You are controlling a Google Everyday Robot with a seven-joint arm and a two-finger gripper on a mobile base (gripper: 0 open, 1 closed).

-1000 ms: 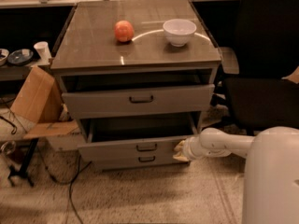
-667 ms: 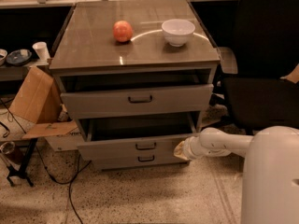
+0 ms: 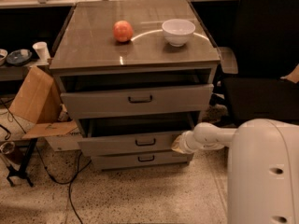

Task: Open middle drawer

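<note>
The grey cabinet (image 3: 93, 55) has three drawers. The middle drawer (image 3: 117, 144) is the second one, with a small dark centre handle (image 3: 145, 142). It stands partly pulled out, with a dark gap above its front panel. My gripper (image 3: 179, 144) is at the right end of that front panel, touching or very close to its corner. My white arm (image 3: 215, 135) reaches in from the right. The uppermost drawer (image 3: 135, 99) is also pulled out some way. The lowest drawer (image 3: 140, 160) sits further in.
A red apple (image 3: 123, 31) and a white bowl (image 3: 178, 31) sit on the cabinet top. A cardboard box (image 3: 35, 101) leans at the left, with cables and a stand on the floor. A black chair (image 3: 261, 78) stands to the right. My white base (image 3: 264, 171) fills the lower right.
My gripper has shifted slightly up and left at the middle drawer's right end. The drawer's front panel sits a little higher in view. My white base reaches further left and higher in view. The rest is unchanged.
</note>
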